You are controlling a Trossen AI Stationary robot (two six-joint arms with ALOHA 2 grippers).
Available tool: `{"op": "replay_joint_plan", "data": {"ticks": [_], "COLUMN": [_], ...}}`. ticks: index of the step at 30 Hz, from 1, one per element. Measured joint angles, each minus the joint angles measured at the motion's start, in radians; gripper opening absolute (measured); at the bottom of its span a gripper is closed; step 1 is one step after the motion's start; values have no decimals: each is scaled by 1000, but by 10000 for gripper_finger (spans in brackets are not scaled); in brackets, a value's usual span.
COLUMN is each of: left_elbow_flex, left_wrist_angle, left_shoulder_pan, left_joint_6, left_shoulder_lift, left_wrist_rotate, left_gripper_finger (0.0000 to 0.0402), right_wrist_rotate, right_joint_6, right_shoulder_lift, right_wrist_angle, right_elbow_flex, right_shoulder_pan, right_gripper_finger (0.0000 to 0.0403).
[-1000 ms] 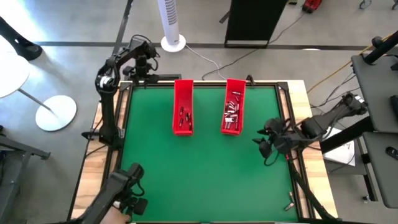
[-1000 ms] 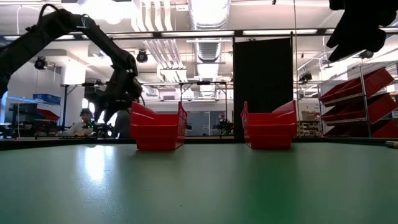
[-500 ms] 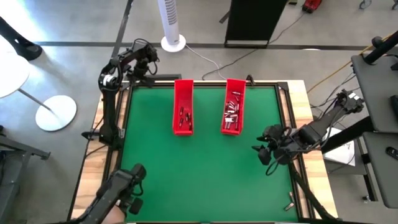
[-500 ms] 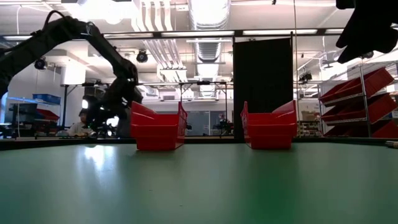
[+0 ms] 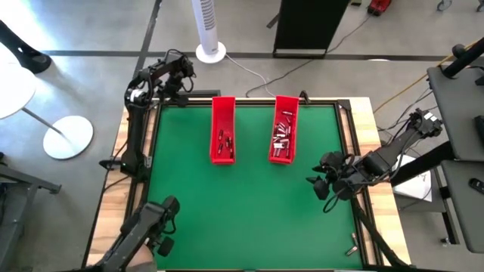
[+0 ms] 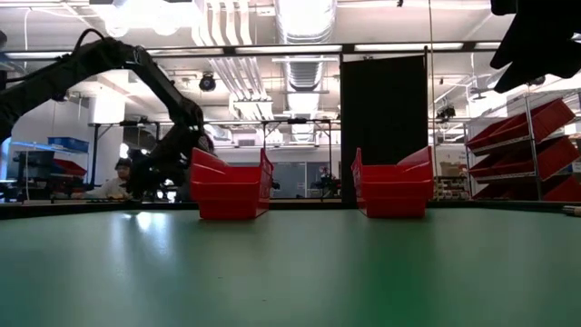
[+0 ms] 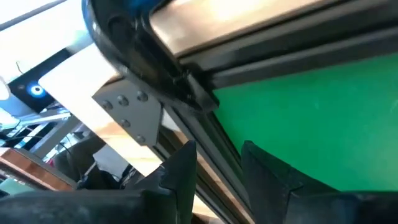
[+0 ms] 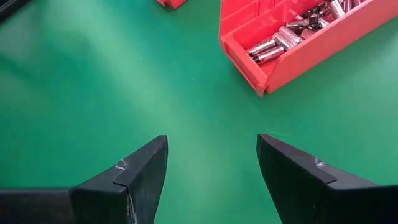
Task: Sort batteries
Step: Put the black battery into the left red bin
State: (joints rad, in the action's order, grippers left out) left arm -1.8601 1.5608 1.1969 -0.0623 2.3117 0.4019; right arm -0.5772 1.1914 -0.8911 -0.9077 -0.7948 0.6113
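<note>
From my remote seat, I see two red trays standing side by side at the far end of the green worktop. The right-hand tray holds a heap of silvery batteries, while the left-hand tray holds only a few darker batteries. I judge the sorting to be at an early stage: a handful moved across, most of the pile left, though I cannot tell the battery kinds apart from here. My right tool hovers over bare green just short of the full tray, its fingers well apart and nothing between them. My left tool sits off at the far left corner of the worktop, pointing along the black frame rail; its fingers stand a narrow gap apart with nothing held, as far as I can see. No battery is in either tool, but a couple lie loose on the green.
</note>
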Motion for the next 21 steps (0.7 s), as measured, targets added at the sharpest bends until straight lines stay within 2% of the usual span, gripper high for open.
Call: {"op": "replay_joint_plan", "data": {"ticks": [8, 16, 21], "left_elbow_flex": [-76, -90, -38], "left_wrist_angle": [11, 24, 6], "left_shoulder_pan": [18, 12, 3], "left_joint_6": [26, 49, 51], "left_shoulder_lift": [52, 98, 73], "left_wrist_rotate": [-38, 50, 85], "left_gripper_finger": [89, 54, 35], "right_wrist_rotate": [0, 0, 1], "right_joint_6": [6, 17, 13], "right_shoulder_lift": [0, 0, 0], "right_wrist_angle": [0, -1, -3], "right_elbow_flex": [0, 0, -1], "right_shoulder_pan": [0, 0, 0], "right_gripper_finger": [244, 247, 242]}}
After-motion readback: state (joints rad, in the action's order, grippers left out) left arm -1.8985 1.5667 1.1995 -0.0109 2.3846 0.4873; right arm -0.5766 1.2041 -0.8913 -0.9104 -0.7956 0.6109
